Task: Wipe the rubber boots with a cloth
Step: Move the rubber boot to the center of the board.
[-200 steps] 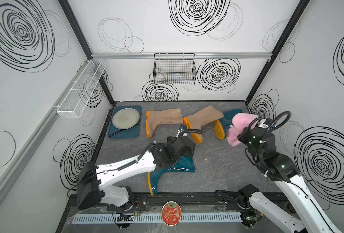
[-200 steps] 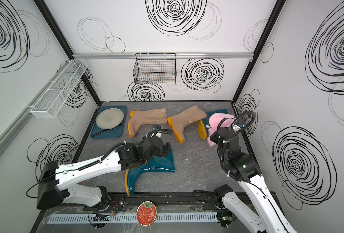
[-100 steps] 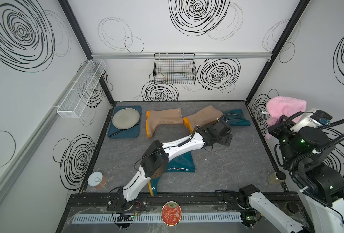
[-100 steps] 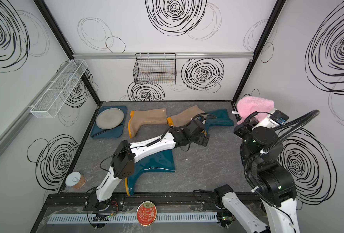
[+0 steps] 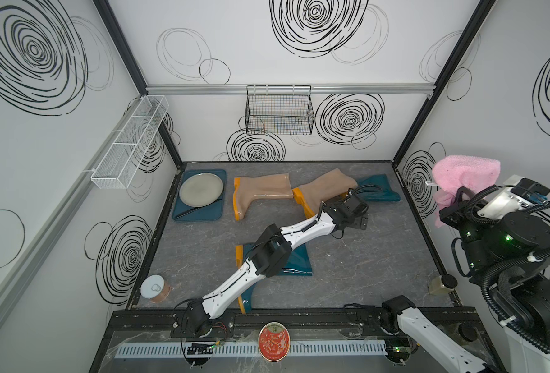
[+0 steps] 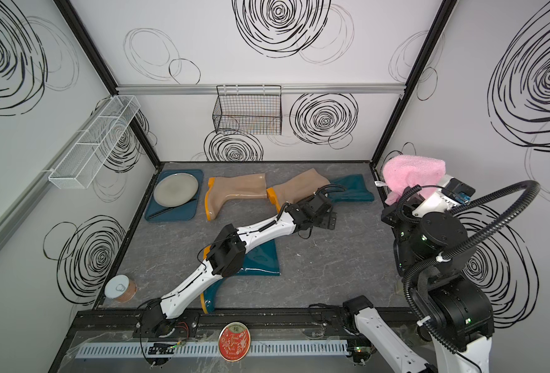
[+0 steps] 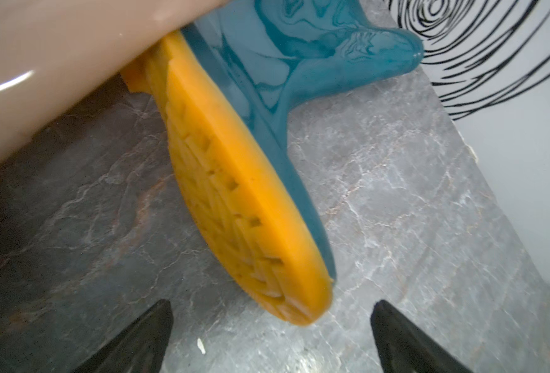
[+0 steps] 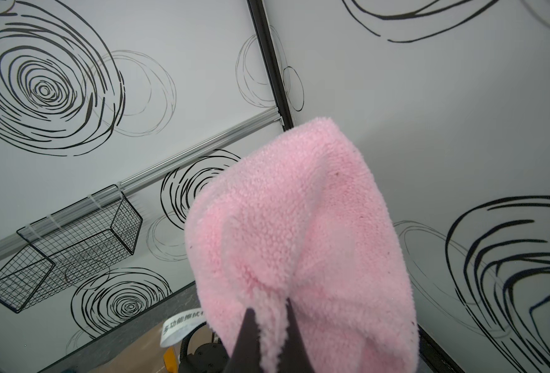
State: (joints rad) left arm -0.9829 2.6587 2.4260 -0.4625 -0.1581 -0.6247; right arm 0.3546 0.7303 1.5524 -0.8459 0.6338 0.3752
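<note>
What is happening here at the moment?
The right hand is shut on the pink cloth, holding it up in the air. The left hand, open, points at the orange sole of the far teal boot, not gripping it. No boot is being wiped yet.

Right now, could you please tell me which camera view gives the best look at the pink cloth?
The right wrist view: the cloth fills it close up, pinched by the shut right pincer, white tag visible. Both top views show the cloth smaller, held aloft. The left wrist view misses it.
</note>
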